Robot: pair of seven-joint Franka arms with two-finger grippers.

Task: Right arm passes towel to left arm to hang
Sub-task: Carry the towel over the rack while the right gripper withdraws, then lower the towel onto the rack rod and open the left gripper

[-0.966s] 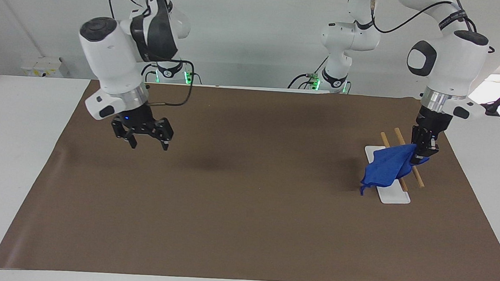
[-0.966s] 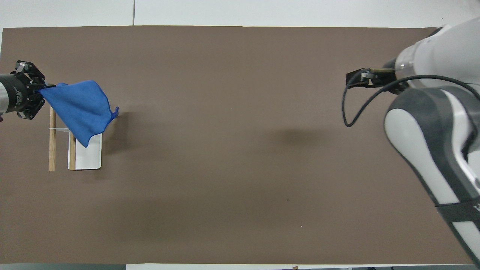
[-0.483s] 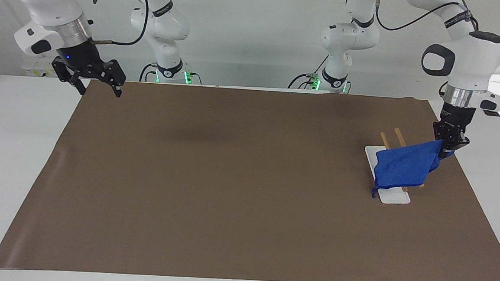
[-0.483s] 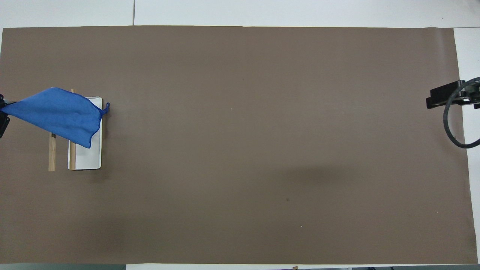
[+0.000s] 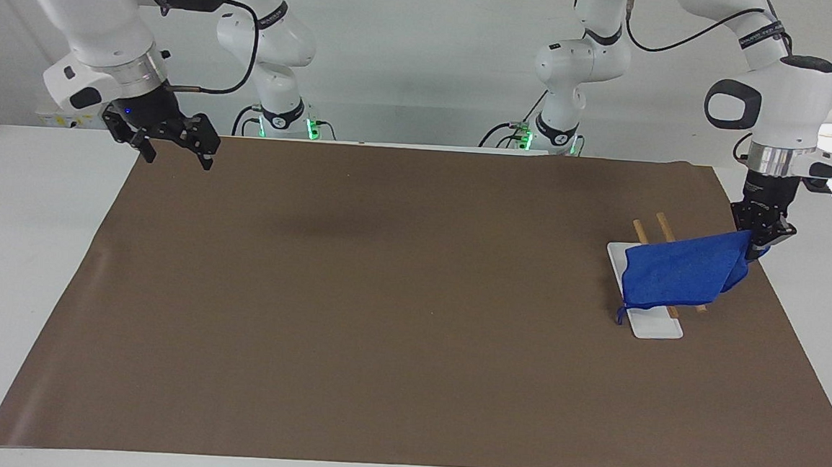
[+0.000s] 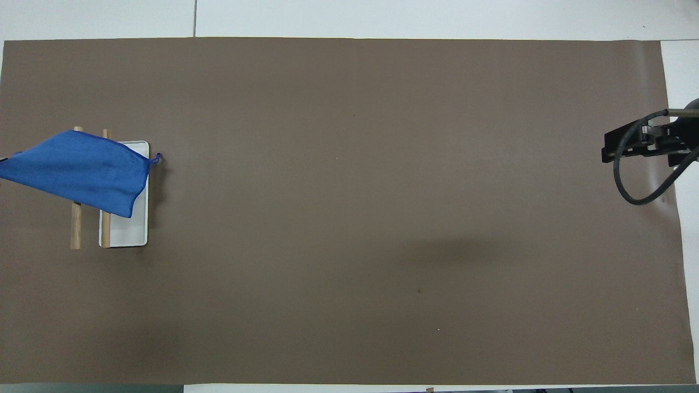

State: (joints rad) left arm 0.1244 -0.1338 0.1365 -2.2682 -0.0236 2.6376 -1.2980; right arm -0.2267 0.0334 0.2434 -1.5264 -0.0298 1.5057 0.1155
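Observation:
The blue towel (image 5: 681, 275) is stretched out from one corner, which my left gripper (image 5: 760, 240) is shut on, just off the rack toward the left arm's end of the table. The towel spans the rack's two wooden rods (image 5: 665, 228) and its loose corner hangs down by the white base (image 5: 652, 326). In the overhead view the towel (image 6: 76, 172) covers the farther parts of both rods (image 6: 76, 232), and the left gripper is out of view. My right gripper (image 5: 177, 156) is open and empty, raised over the mat's edge at the right arm's end (image 6: 633, 146).
A brown mat (image 5: 397, 297) covers most of the white table (image 5: 25, 238). The rack's white base (image 6: 131, 232) stands on the mat toward the left arm's end. The robots' bases (image 5: 282, 120) stand at the table's near edge.
The right gripper rose and swung from over the mat out to the right arm's end. The left gripper pulled the towel's corner outward, spreading the cloth across the rods.

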